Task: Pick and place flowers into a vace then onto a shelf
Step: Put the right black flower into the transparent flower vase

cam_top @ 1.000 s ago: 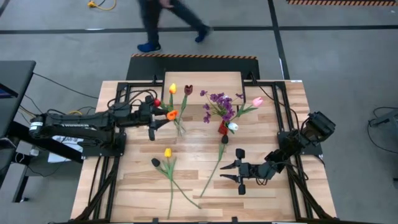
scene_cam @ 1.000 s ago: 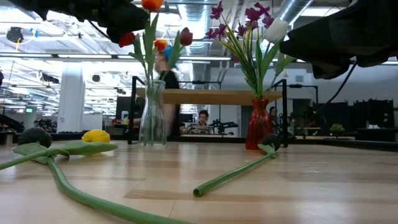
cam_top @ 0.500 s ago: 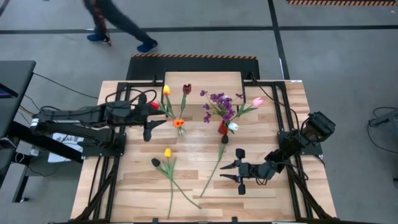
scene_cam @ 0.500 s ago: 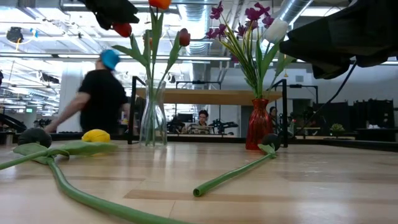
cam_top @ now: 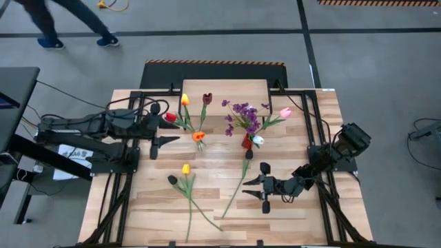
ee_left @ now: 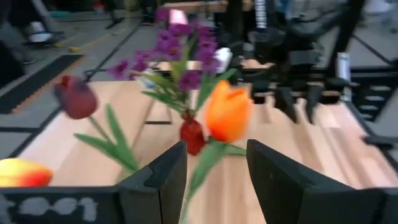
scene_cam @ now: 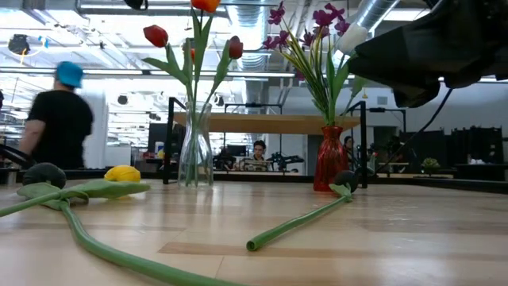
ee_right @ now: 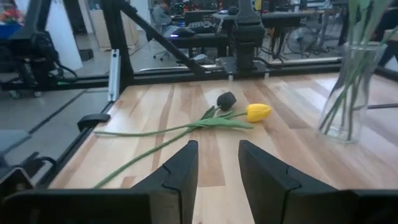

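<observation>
A clear vase [cam_top: 200, 142] [scene_cam: 194, 151] holds yellow, maroon, red and orange tulips [ee_left: 227, 112]. A red vase [cam_top: 246, 142] [scene_cam: 330, 159] holds a purple sprig, a pink tulip and a white tulip. A yellow tulip [cam_top: 185, 169] [ee_right: 257, 112] and dark-headed tulips [cam_top: 172, 180] lie flat on the table. The shelf [cam_top: 224, 87] [scene_cam: 270, 123] stands at the far edge. My left gripper [cam_top: 160, 146] [ee_left: 214, 168] hangs open, left of the clear vase and above the table. My right gripper [cam_top: 250, 191] [ee_right: 217, 158] stands open low over the table's right part, pointing left, nothing between its fingers.
A long green stem [cam_top: 238, 184] [scene_cam: 302, 222] lies just left of my right gripper, running from the red vase toward the near edge. Black frame rails [cam_top: 120, 193] run along the table's sides. A person [scene_cam: 59, 119] walks beyond the far edge.
My left gripper has drawn back from the clear vase toward the table's left edge and has risen, nearly leaving the low view. The orange tulip stays upright in the clear vase. The person behind the table has walked left.
</observation>
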Robot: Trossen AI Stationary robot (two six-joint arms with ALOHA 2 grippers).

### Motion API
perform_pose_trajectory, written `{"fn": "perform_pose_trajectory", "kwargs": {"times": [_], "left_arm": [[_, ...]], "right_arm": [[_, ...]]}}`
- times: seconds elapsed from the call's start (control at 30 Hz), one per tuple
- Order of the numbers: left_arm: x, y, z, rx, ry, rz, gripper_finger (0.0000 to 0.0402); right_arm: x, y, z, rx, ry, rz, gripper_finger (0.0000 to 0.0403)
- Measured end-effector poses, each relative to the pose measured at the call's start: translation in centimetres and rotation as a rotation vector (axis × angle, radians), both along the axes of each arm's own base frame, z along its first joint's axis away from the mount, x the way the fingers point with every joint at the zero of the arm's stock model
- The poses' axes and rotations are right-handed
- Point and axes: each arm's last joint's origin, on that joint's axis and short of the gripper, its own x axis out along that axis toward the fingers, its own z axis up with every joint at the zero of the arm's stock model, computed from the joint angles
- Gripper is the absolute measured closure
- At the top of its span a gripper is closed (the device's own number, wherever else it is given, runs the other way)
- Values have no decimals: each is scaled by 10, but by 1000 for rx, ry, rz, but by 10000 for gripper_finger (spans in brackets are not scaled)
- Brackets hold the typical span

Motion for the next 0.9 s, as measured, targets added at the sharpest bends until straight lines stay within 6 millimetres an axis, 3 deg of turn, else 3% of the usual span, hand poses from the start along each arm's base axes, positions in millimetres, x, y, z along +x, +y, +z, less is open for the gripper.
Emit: {"fn": "perform_pose_trajectory", "kwargs": {"times": [0.23, 0.4, 0.6, 0.9], "left_arm": [[-7, -12, 3, -35, 27, -103, 244], [-8, -19, 0, -76, 54, -138, 244], [-9, -27, 0, -124, 58, -175, 244], [-11, -34, 0, -168, 59, -202, 244]], "right_arm": [[9, 9, 2, 59, 9, 111, 295], [26, 22, -6, -22, 114, 94, 295], [30, 20, -19, -29, 286, -117, 295], [29, 4, -24, 236, 242, -437, 295]]}}
